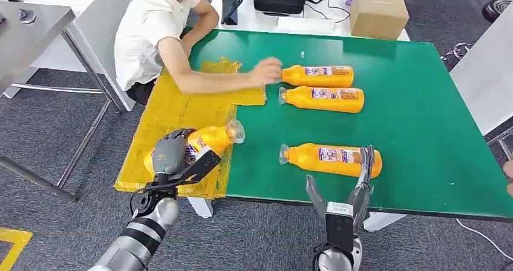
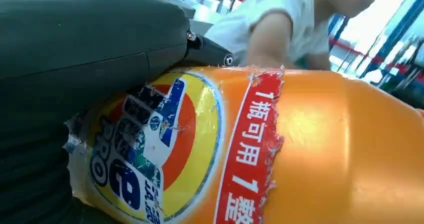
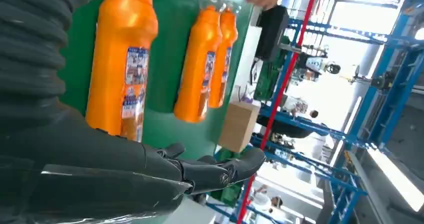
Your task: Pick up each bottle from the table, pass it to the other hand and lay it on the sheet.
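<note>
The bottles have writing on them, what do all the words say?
"1瓶可用1整" on the red band of the bottle that the left hand holds; the band's characters below that are cut off.
"PRO" on that bottle's round blue and yellow logo; its other lettering is torn and unreadable.
Labels on the three bottles on the green table: too small to read.

Person's arm [image 1: 205, 80] across sheet's [image 1: 163, 117] far end; near end taken by held bottle [image 1: 209, 139].

Head cam looks down from high over the green table [image 1: 417, 132]; the left wrist cam sits super close, the right one farther back, sharing its orange bottles [image 3: 122, 59].
</note>
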You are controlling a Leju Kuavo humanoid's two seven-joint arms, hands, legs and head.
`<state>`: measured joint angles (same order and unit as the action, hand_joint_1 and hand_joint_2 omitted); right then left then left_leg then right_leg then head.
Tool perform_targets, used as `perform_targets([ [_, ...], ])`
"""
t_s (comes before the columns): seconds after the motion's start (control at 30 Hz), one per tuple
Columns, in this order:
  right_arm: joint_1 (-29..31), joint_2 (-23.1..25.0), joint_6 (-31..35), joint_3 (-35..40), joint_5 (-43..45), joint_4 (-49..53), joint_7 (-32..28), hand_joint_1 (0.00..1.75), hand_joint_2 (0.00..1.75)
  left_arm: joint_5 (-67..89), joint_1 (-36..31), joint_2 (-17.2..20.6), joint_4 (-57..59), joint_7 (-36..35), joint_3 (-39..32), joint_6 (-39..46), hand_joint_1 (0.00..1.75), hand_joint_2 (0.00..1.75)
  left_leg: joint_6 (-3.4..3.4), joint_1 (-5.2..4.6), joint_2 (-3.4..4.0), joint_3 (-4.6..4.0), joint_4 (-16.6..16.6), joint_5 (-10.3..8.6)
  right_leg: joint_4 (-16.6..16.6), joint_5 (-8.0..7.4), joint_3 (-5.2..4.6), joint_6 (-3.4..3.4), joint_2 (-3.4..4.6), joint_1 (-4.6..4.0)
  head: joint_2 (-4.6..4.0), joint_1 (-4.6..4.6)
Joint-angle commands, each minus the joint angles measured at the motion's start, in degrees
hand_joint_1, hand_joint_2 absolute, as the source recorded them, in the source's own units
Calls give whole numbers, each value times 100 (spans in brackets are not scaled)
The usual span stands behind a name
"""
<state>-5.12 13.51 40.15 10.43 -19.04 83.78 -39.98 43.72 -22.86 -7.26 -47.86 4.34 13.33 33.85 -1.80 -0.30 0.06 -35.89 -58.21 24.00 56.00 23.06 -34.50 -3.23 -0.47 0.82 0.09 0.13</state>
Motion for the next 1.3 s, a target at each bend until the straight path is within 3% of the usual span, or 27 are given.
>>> perform_targets([
  [0.03, 311, -317, -34, 401, 253, -721, -2, 0, 175, 983, -1029, 400, 1775, -739, 320, -844, 10, 175, 12, 9, 5, 25, 7, 4, -8, 2, 24, 13, 8, -8, 0, 0],
  [0.1, 310, -342, -47, 409, 293, -744, -2, 0, 175, 959, -1052, 375, 1859, -751, 251, -1145, 0, 175, 9, 6, 1, 20, 6, 3, -6, 2, 19, 9, 4, -6, 0, 0],
  [0.4, 312, -422, -15, 484, 288, -784, -2, 0, 175, 764, -1001, 260, 1714, -414, 129, -2034, 0, 175, 7, 4, 0, 20, 5, 3, -4, 1, 22, 7, 6, -4, 0, -2],
  [0.87, 278, -404, -15, 465, 177, -793, -2, 0, 175, 392, -834, 159, 1255, 73, 101, -2002, 0, 175, 10, 4, -5, 36, 4, 7, -4, 7, 39, 10, 5, -4, 0, 0],
  [1.03, 212, -396, -15, 380, 53, -720, -2, 0, 175, 73, -569, 79, 596, 318, 229, -2058, 0, 175, 11, 6, -6, 40, 4, 9, -5, 8, 44, 12, 4, -6, 0, -2],
  [1.13, 294, -483, -15, 111, -1086, -1220, 39, 0, 175, -692, -20, -138, -564, 712, 402, -1882, 0, 175, 10, 6, -15, 35, 1, 10, -3, 12, 40, 11, -5, -5, 0, -2],
  [1.17, 373, -517, -15, -125, -1949, -1442, 236, 0, 175, -1005, 207, -210, -956, 961, 541, -1802, 0, 175, 7, 4, -15, 31, 6, 5, -8, 7, 35, 7, -6, -4, 0, -2],
  [1.23, 493, -462, -15, -771, -2852, -1572, -2, 0, 175, -1510, 675, -336, -1693, 1310, 982, -1534, 0, 175, 7, 5, -17, 45, 11, 10, -18, 10, 53, 7, -8, -4, 0, -2],
  [1.3, 558, -552, -15, -940, -3028, -1421, -2, 0, 175, -1715, 927, -391, -2073, 1605, 1430, -1080, 0, 175, 3, -2, -14, 29, 7, 5, -10, 8, 35, 3, -8, 2, 0, 0],
])
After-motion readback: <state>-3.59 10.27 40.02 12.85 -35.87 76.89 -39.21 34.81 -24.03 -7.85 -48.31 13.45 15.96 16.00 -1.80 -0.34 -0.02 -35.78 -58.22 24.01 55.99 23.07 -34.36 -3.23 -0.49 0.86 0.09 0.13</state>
